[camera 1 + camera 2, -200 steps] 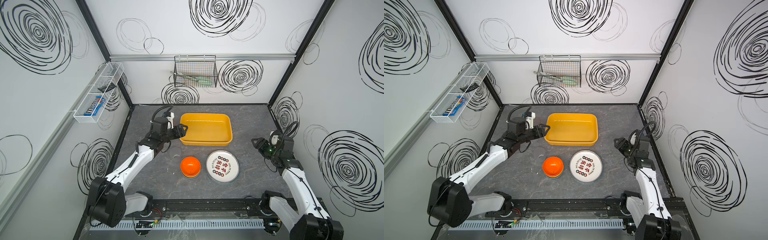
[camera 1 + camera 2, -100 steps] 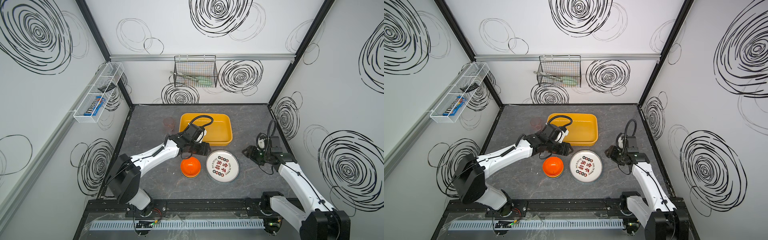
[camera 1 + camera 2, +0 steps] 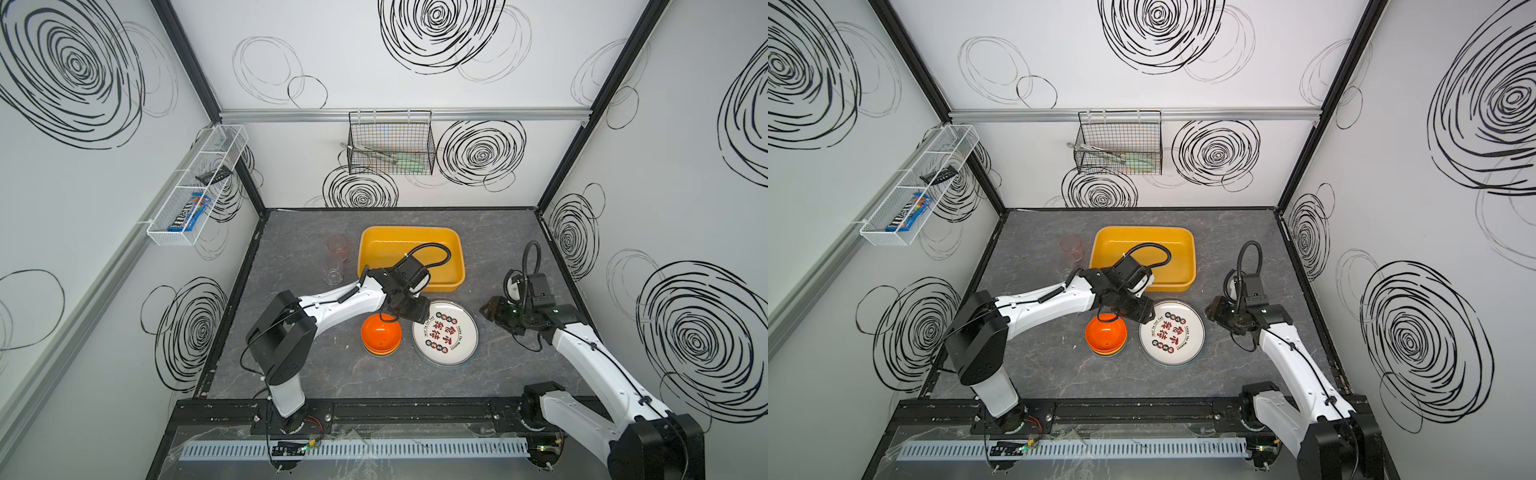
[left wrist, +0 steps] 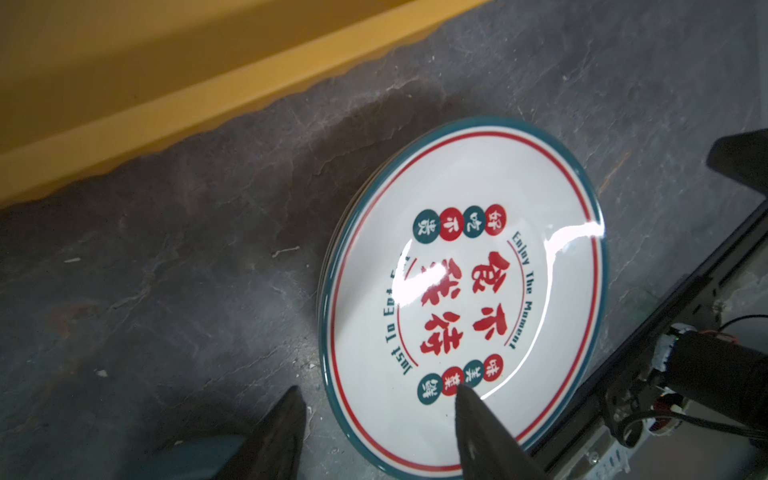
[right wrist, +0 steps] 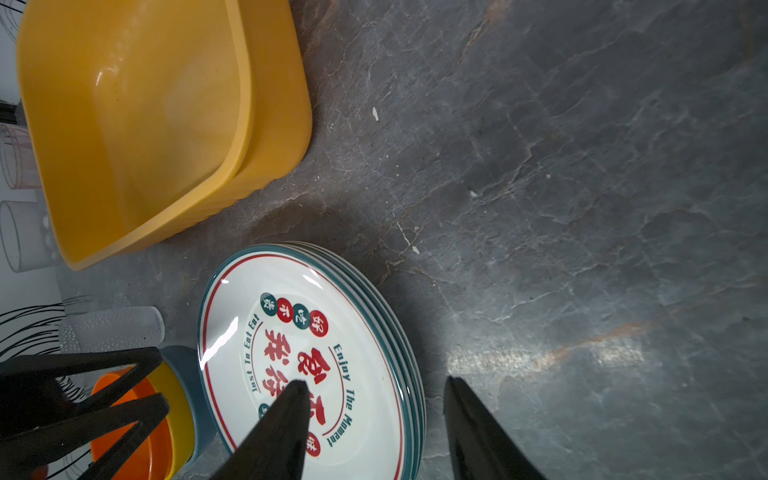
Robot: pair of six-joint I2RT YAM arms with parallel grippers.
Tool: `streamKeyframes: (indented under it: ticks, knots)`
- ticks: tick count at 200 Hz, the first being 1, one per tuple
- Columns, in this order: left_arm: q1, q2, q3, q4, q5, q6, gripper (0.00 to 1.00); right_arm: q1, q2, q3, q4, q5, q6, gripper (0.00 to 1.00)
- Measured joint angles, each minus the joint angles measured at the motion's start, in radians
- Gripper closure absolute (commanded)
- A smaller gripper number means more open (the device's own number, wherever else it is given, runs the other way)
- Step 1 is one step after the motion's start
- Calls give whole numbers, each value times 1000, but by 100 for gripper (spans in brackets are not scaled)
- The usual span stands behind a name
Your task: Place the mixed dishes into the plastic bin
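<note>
A stack of white plates (image 3: 445,332) (image 3: 1172,332) with red characters and a dark green rim lies on the table in front of the yellow plastic bin (image 3: 409,229) (image 3: 1142,229), which holds nothing. Left of the plates is a stack of small bowls (image 3: 381,334) (image 3: 1106,334), orange on top. A pinkish cup (image 3: 336,245) and a clear cup (image 3: 334,271) stand left of the bin. My left gripper (image 3: 409,316) (image 4: 379,390) is part open above the plates' (image 4: 457,291) rim nearest the bowls. My right gripper (image 3: 486,309) (image 5: 375,382) is part open, above and just right of the plates' (image 5: 299,353) right rim.
A black wire basket (image 3: 390,145) hangs on the back wall and a white mesh rack (image 3: 195,187) on the left wall. The black frame rail (image 3: 374,411) runs along the table's front edge. The left forearm reaches across the bin's front left corner.
The left arm has swung from the bin's left corner by the cups to the plates. The right gripper has come in from the right to the plates' rim. Both jaws have narrowed a little.
</note>
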Motion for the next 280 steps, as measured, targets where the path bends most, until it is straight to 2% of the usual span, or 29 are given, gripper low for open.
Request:
streamKeyframes:
  ticks: [45, 161, 280]
  knots:
    - [-13, 31, 3, -22, -43, 3, 36, 11, 0, -5, 0, 4, 4, 42]
    - [-22, 56, 3, -11, -20, 3, 53, 16, 11, -33, 0, 7, 19, 43]
    - [-26, 79, 3, -9, 5, 2, 56, 17, 11, -51, 4, 6, 23, 43]
